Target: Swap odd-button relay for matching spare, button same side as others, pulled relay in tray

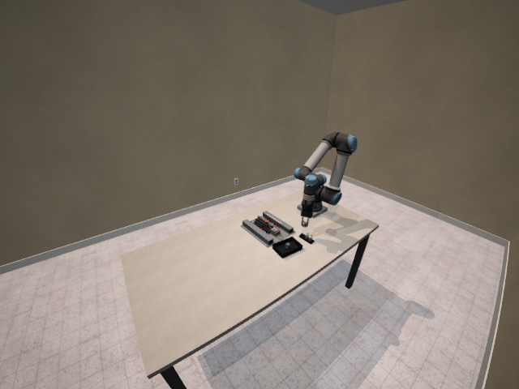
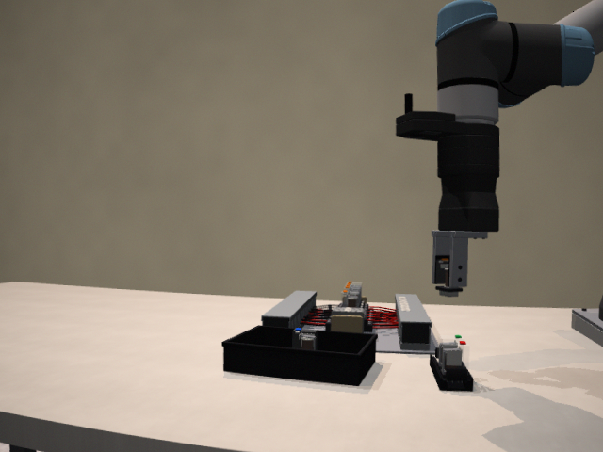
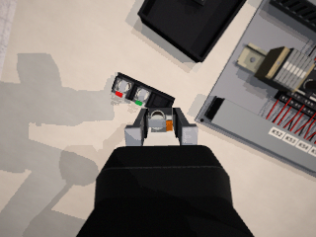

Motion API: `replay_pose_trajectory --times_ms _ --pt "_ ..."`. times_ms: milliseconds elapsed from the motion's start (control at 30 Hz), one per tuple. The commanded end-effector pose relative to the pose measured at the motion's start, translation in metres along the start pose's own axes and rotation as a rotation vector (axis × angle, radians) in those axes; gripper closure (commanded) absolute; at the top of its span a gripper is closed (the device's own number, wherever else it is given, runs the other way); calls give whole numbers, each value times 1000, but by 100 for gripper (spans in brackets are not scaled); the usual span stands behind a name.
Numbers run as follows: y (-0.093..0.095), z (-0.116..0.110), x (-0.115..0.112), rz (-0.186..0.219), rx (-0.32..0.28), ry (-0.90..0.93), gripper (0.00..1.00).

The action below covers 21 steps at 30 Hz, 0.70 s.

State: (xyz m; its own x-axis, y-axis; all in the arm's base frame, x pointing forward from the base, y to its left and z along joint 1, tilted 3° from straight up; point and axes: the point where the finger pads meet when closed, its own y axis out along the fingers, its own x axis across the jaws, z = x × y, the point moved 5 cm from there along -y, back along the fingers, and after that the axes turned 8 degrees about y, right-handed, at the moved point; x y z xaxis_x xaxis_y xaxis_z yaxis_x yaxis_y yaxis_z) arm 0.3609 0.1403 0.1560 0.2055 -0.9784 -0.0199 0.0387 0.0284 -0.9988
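Observation:
My gripper (image 1: 304,224) (image 2: 448,286) (image 3: 160,117) is shut on a clear relay with an orange test button (image 3: 169,124), held upright above the table, behind the spare holder in the top and exterior views. The black spare holder (image 2: 455,381) (image 3: 162,99) carries a relay with a red button (image 3: 118,94) and one with a green button (image 3: 138,103); its third place is empty. A relay with a blue button (image 2: 298,329) is in the black tray (image 1: 278,252) (image 2: 292,367) (image 3: 174,41). The row of relays (image 2: 352,292) shows orange buttons; an empty socket cannot be made out.
Two grey wire ducts (image 2: 290,307) (image 2: 413,315) flank the relay row on a grey panel (image 2: 389,344) (image 3: 232,84). Red and black wires run between them. A beige end block (image 2: 347,323) (image 3: 271,68) closes the near end of the row. The tray stands in front of the panel.

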Motion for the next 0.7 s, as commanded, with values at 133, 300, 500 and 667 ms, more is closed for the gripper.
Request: replay_pose_trajectory --times_ms 133,300,500,667 --pt "0 0 0 0 1 -224 100" --pt "0 0 0 0 1 -224 100" --pt "0 0 0 0 1 -241 100" --pt "0 0 0 1 1 -324 100"
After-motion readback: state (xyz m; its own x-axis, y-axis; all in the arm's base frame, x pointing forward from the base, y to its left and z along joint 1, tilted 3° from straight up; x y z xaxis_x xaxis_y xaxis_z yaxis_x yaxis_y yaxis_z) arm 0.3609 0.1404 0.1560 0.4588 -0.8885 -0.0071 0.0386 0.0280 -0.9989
